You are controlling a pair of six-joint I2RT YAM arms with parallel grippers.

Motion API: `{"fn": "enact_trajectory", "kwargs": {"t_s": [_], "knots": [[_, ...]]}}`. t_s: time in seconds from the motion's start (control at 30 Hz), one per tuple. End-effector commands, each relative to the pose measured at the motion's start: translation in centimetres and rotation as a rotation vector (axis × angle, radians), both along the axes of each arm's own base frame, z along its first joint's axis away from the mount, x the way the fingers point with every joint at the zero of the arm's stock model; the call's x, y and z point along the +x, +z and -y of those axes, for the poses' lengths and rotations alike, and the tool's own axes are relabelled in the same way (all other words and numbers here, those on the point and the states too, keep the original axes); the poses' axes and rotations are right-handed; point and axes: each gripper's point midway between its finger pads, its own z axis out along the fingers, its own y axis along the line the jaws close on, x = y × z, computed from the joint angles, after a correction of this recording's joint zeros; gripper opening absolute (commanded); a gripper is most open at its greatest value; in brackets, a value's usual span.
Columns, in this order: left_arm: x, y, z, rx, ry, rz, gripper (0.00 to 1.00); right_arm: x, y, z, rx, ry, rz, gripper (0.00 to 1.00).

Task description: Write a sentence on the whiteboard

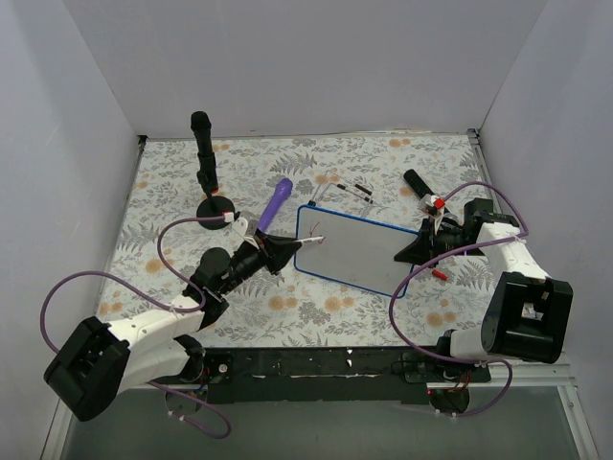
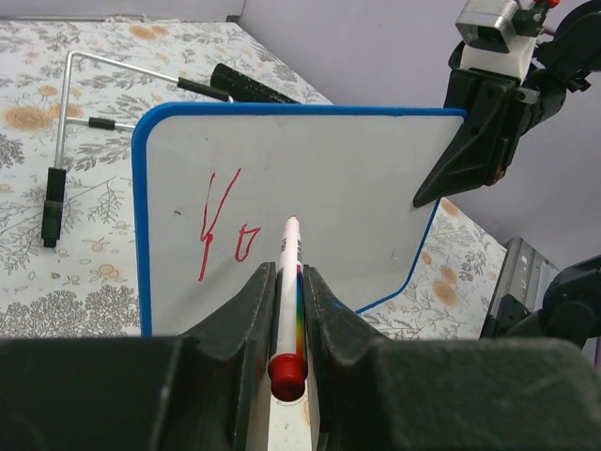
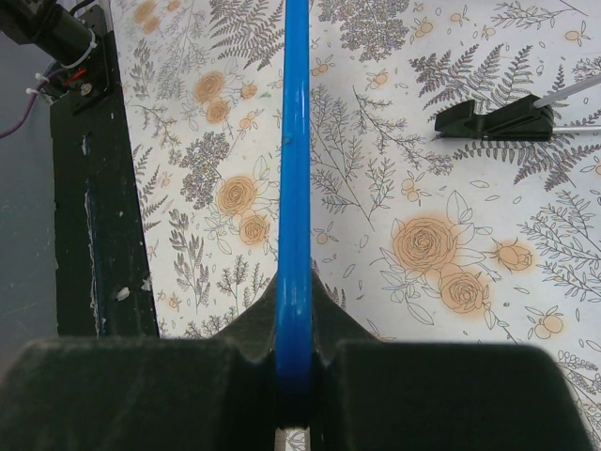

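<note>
Your left gripper (image 2: 282,274) is clamped tight on a white marker (image 2: 288,246), whose tip is down at the whiteboard (image 2: 366,160). Only the first red strokes of the sentence (image 2: 222,225) show, near the board's left end. You have the board held up mid-table above the floral tablecloth (image 1: 316,311), and your right gripper (image 3: 293,296) is pinched shut on its blue rim at the right edge. Just beyond the board lies a bent wire stand (image 2: 64,113). A purple object (image 1: 277,202) and a black post (image 1: 203,153) sit off to its left.
</note>
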Motion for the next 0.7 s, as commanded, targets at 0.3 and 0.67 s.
{"fn": "enact_trajectory", "kwargs": {"t_s": [0.3, 0.67], "knots": [[0.1, -1.8, 0.9, 0.015, -0.005, -0.03, 0.0, -0.3, 0.2, 0.0, -0.006, 0.008, 0.017, 0.01], [1.4, -1.7, 0.7, 0.019, 0.055, -0.013, 0.0, -0.3, 0.1, 0.0, -0.006, 0.009, 0.017, 0.01]]}}
